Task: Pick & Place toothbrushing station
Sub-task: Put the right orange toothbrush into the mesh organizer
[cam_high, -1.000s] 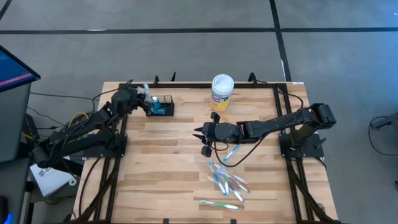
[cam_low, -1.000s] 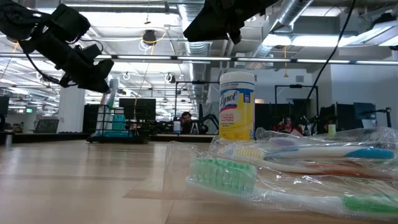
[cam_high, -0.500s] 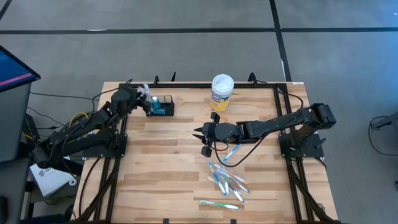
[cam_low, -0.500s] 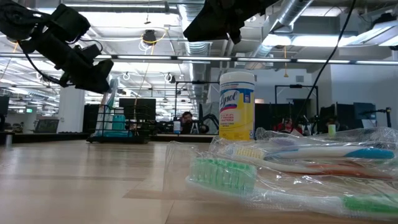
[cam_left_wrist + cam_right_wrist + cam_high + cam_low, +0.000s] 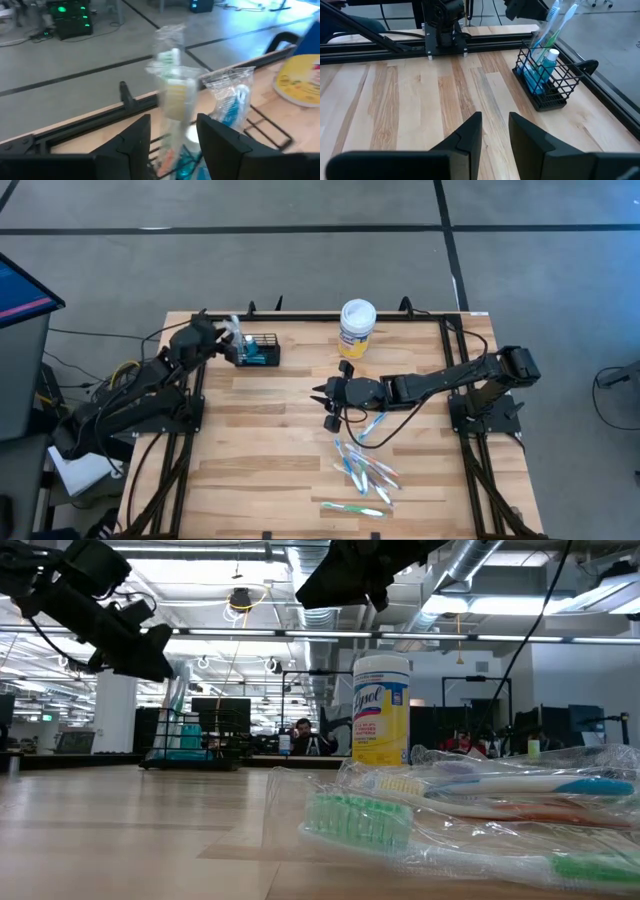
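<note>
Already partly stocked, the small black wire-mesh basket (image 5: 258, 351) that served as the toothbrushing station sat near the table's far left edge, touching nothing but the wood. Two wrapped toothbrushes (image 5: 554, 22) stood tilted in it beside a blue tube (image 5: 543, 70), as the right wrist view showed; whether more lay hidden behind them could not be told. The left gripper (image 5: 226, 344) hung just beside the basket's left end, its two dark fingers (image 5: 134, 142) spread apart with a plastic-wrapped toothbrush (image 5: 170, 85) upright in the gap, seemingly let go and resting in the basket rather than clamped. That placement looked finished.

The right gripper (image 5: 326, 395) waited over the middle of the light wooden slat table (image 5: 270, 460), fingers parted a little and holding nothing.

What remained, by my reckoning, was the loose heap of wrapped toothbrushes (image 5: 365, 465) on the near right part of the table: perhaps five or six, overlapping too much for a sure count, with one more lying apart (image 5: 352, 509) nearer the front edge. One white-lidded yellow-labelled round tub (image 5: 356, 328) stood at the far edge, untouched
</note>
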You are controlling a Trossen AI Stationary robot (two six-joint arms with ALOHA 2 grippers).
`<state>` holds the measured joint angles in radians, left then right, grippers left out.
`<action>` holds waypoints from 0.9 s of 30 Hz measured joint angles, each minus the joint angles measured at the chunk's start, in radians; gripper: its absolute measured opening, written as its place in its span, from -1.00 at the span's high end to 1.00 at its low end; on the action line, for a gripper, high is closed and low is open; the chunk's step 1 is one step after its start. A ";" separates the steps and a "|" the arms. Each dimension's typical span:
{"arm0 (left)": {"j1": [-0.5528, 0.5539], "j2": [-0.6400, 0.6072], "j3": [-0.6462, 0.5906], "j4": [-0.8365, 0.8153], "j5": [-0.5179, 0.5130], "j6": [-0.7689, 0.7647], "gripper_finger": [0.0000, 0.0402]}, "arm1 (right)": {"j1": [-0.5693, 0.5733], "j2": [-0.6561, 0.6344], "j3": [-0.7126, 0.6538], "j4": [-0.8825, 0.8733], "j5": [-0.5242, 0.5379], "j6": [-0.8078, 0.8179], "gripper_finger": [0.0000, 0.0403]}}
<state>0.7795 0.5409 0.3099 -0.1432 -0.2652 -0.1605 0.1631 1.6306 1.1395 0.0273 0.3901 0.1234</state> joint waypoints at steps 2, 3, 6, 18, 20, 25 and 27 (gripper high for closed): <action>0.000 -0.015 0.000 -0.003 0.020 0.000 0.23 | 0.000 0.000 0.000 0.000 0.000 0.000 0.57; 0.000 -0.023 0.000 -0.006 0.023 0.000 0.23 | 0.000 0.000 0.000 0.000 0.000 0.000 0.57; 0.000 -0.044 0.000 -0.015 0.021 0.002 0.23 | 0.000 0.000 0.000 0.000 0.000 0.000 0.57; 0.000 -0.051 0.000 -0.055 -0.039 0.024 0.24 | 0.001 0.000 0.000 -0.005 0.000 0.000 0.57; 0.000 -0.051 0.000 -0.058 0.003 0.023 0.24 | 0.001 0.000 0.000 -0.005 0.000 0.000 0.57; -0.001 -0.051 0.000 -0.059 0.036 0.022 0.24 | 0.001 0.000 0.000 -0.007 0.000 0.000 0.57; -0.003 -0.051 0.000 -0.059 0.036 0.022 0.24 | 0.001 0.000 0.000 -0.012 0.000 0.000 0.57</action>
<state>0.7761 0.4904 0.3103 -0.2024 -0.2295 -0.1387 0.1641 1.6306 1.1395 0.0149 0.3898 0.1238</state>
